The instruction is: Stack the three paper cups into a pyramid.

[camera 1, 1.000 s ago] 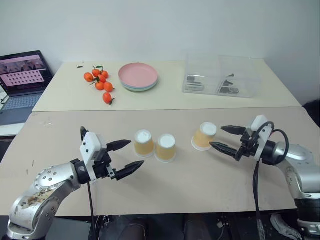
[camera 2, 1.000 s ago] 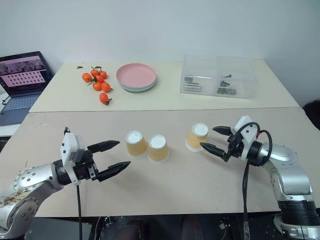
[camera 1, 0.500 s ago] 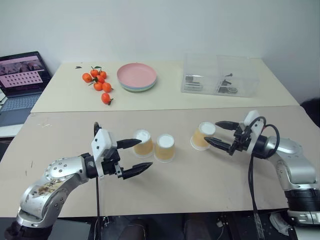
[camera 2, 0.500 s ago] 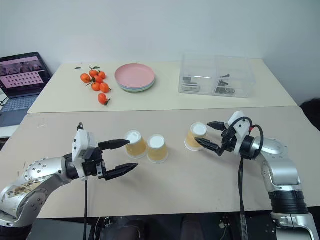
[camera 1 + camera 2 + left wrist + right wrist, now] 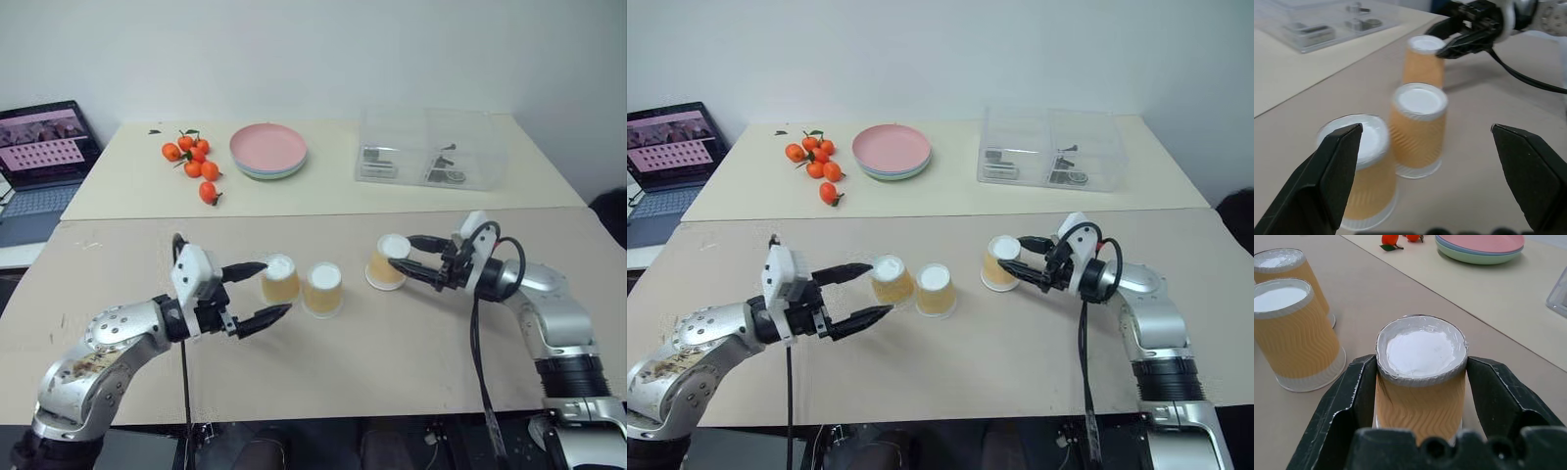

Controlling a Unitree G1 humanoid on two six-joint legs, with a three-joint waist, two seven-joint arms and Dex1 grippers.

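Right gripper (image 5: 1420,404) clamped on the lone paper cup (image 5: 389,261), right of centre in the head view, one black finger on each side just under the white base. Looks firm, but squeezing thin paper that high could dent it or tip it on the lift, so probably wobbly when set down.

Left gripper (image 5: 257,293) spread wide at lower left, holding nothing, upper finger near the leftmost cup (image 5: 279,279). Could easily bump that one into its neighbour (image 5: 322,288) and wreck the base pair, mid-frame on the tan table (image 5: 392,352). No pyramid yet.
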